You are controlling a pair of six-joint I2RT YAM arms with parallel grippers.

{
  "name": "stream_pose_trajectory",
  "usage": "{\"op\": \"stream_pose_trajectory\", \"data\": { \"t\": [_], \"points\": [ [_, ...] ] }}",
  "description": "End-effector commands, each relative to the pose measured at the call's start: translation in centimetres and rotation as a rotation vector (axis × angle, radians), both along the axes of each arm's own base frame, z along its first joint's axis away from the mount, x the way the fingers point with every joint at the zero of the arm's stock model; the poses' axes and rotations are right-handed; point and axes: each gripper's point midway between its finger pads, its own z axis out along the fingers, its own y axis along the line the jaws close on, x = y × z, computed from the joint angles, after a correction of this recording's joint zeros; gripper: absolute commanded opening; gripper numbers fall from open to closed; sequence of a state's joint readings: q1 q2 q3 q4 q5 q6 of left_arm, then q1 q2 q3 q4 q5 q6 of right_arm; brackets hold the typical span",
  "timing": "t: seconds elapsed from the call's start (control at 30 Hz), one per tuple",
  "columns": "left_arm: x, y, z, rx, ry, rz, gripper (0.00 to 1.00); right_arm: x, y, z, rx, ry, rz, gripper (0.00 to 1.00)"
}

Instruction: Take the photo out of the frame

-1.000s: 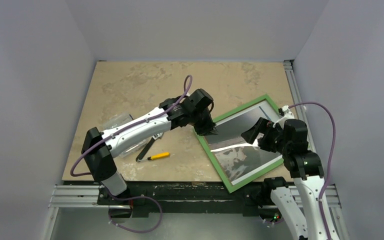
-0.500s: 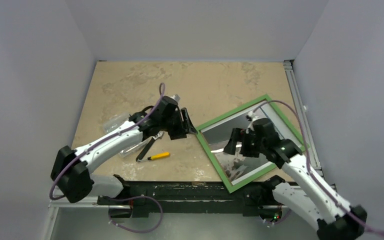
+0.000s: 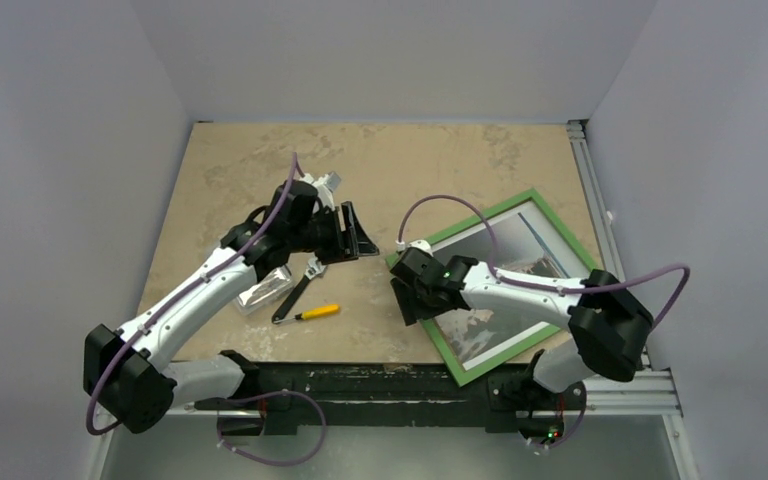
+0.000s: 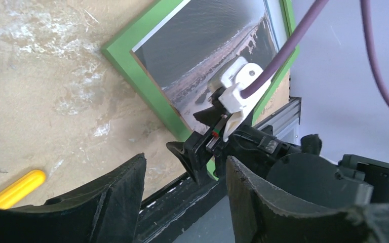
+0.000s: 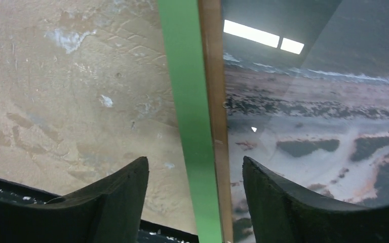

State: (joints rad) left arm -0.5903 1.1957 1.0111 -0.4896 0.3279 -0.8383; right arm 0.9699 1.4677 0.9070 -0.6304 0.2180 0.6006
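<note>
The frame [image 3: 480,213], with thin green moulding, lies flat at the table's right with the photo [image 3: 530,228] inside it, a grey seashore scene. My right gripper [image 3: 410,305] reaches across to the frame's left side. In the right wrist view it [image 5: 195,167] stands open, one finger over the table and one over the photo [image 5: 309,101], straddling the green moulding [image 5: 185,101] with gaps on both sides. My left gripper [image 3: 363,240] hovers open and empty to the left of the frame. The left wrist view shows it [image 4: 185,167] facing the frame [image 4: 131,66] and the right gripper [image 4: 202,152].
A wrench [image 3: 295,293], a yellow-handled tool [image 3: 318,311] and a clear plastic packet [image 3: 260,290] lie under the left arm. A metal rail [image 3: 590,170] runs along the table's right edge, close to the frame. The black base rail [image 3: 380,380] borders the near edge.
My left gripper opened and pulled back left, away from the frame's left edge. My right arm swung across the photo to that left edge, its jaws narrowing around the moulding.
</note>
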Motion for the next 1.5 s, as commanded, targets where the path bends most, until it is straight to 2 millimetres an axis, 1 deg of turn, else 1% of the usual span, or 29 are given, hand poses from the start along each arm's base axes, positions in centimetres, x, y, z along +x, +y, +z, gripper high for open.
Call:
{"op": "stream_pose_trajectory", "data": {
  "t": [0.0,0.07,0.2,0.27,0.4,0.5,0.53,0.7,0.8,0.87,0.97,1.03,1.07,1.13,1.23,1.3,1.33,1.4,1.47],
  "points": [
    [0.0,0.7,1.2,-0.032,-0.054,-0.049,0.57,1.8,1.7,0.3,0.006,-0.086,0.028,0.61],
    [0.2,0.9,1.3,-0.040,-0.054,-0.046,0.58,1.7,2.3,-0.2,0.012,-0.082,0.044,0.55],
    [0.6,1.1,1.3,-0.050,-0.051,-0.049,0.58,1.5,2.6,-1.1,-0.005,-0.077,0.052,0.39],
    [0.8,1.0,1.2,-0.058,-0.046,-0.048,0.57,1.5,2.8,-1.0,0.001,-0.079,0.054,0.36],
    [0.9,0.9,1.1,-0.074,-0.039,-0.046,0.57,1.4,3.4,-0.3,0.058,-0.087,0.063,0.23],
    [0.8,1.1,1.2,-0.081,-0.035,-0.041,0.58,1.4,4.0,1.1,0.112,-0.107,0.076,0.04],
    [0.8,1.2,1.3,-0.083,-0.036,-0.039,0.57,1.4,4.2,1.8,0.132,-0.114,0.083,0.00],
    [0.6,1.7,2.1,-0.090,-0.056,-0.030,0.57,1.8,4.1,6.4,0.194,-0.183,0.104,0.00],
    [0.5,2.0,2.4,-0.094,-0.065,-0.021,0.57,2.2,4.0,8.6,0.221,-0.208,0.132,0.00],
    [0.6,2.2,2.4,-0.093,-0.060,-0.007,0.57,2.7,4.0,9.8,0.221,-0.229,0.147,0.00],
    [0.6,2.5,2.5,-0.105,-0.052,0.015,0.57,3.8,4.0,11.3,0.196,-0.260,0.173,0.00],
    [0.6,2.9,2.9,-0.127,-0.061,0.037,0.56,4.9,4.3,12.2,0.163,-0.281,0.202,0.00],
    [0.7,3.2,3.3,-0.134,-0.073,0.051,0.55,5.7,4.7,13.2,0.152,-0.299,0.214,0.00],
    [0.7,4.2,4.2,-0.136,-0.095,0.082,0.55,6.9,5.1,13.4,0.093,-0.302,0.248,0.00],
    [0.7,6.2,5.8,-0.076,-0.162,0.126,0.54,9.2,6.4,13.5,0.033,-0.322,0.277,0.00],
    [0.8,7.9,7.2,-0.009,-0.212,0.167,0.54,10.8,8.0,13.4,0.030,-0.340,0.291,0.00],
    [0.7,8.8,7.7,0.028,-0.228,0.187,0.55,11.7,9.0,12.9,0.030,-0.342,0.295,0.00],
    [0.7,10.4,9.2,0.093,-0.273,0.228,0.54,13.4,11.0,12.7,0.049,-0.363,0.295,0.00],
    [0.5,11.5,10.5,0.144,-0.308,0.242,0.54,15.1,13.1,12.2,0.053,-0.378,0.295,0.00]
  ]
}}
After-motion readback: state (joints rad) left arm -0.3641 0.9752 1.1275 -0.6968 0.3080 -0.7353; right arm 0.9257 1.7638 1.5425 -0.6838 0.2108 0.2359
